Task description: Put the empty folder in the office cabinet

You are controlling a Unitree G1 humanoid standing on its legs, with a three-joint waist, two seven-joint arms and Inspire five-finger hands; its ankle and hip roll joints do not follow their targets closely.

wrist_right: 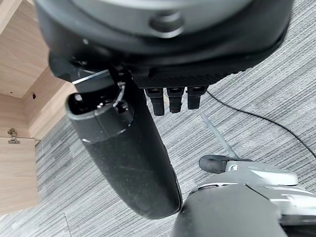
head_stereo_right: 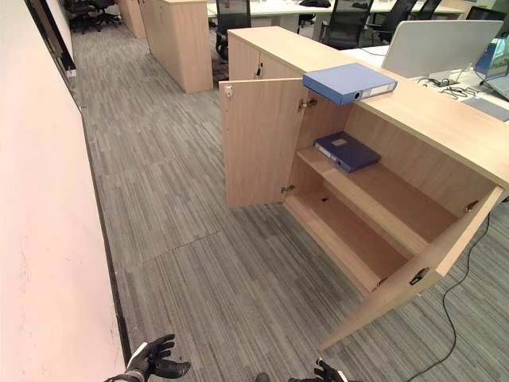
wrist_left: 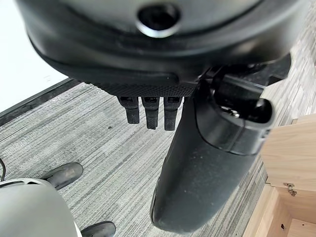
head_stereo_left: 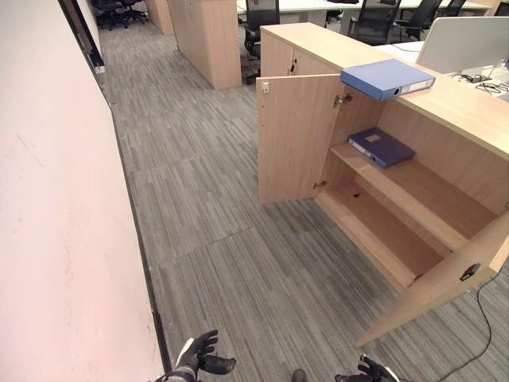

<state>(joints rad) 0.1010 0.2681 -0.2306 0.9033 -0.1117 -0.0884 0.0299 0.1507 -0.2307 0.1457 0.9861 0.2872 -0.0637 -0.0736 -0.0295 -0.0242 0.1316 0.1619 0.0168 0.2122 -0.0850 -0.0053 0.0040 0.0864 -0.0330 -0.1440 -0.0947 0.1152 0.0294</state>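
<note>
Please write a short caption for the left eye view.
Open cabinet, one blue folder on top, another shelved.

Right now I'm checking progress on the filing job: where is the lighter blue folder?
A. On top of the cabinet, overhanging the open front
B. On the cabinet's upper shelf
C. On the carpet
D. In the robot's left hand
A: the lighter blue folder lies on the cabinet top, its edge jutting past the front; a darker folder sits on the upper shelf.

Standing wide open, both cabinet doors [head_stereo_left: 296,135]; lying at the upper shelf's [head_stereo_left: 429,195] far-left end, a blue folder [head_stereo_left: 381,146].
</note>
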